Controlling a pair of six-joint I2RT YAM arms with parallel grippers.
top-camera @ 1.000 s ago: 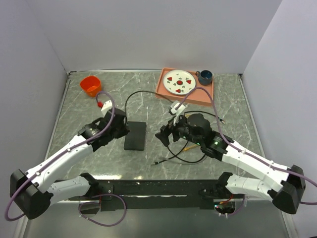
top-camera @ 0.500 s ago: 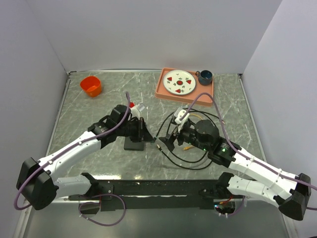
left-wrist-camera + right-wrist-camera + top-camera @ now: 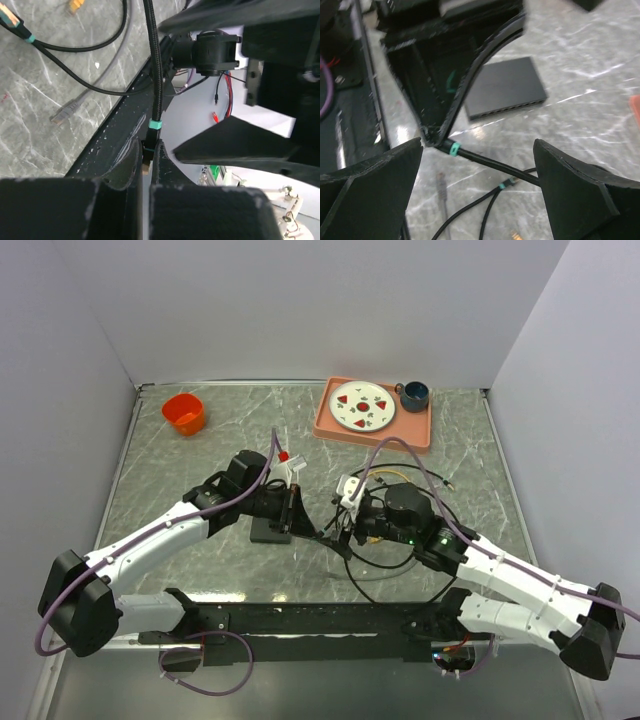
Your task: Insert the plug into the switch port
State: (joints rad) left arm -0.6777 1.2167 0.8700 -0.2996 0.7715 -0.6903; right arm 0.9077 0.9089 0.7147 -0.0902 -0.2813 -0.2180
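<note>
Grey marbled table [image 3: 200, 455] carried the flat black box [image 3: 505, 87], which in the top view lay partly under the left gripper [image 3: 145, 165], at about 7 o'clock from it. The right gripper [image 3: 477, 145] stood at 3 o'clock from the box with its fingers spread wide and nothing between them. The left fingers were pressed together on the plug [image 3: 148, 150] of a black cable [image 3: 155, 65] that ran toward 12 o'clock in the left wrist view, and the plug was high above the table, well away from the switch port [image 3: 512, 106] on the box's thin side face.
</note>
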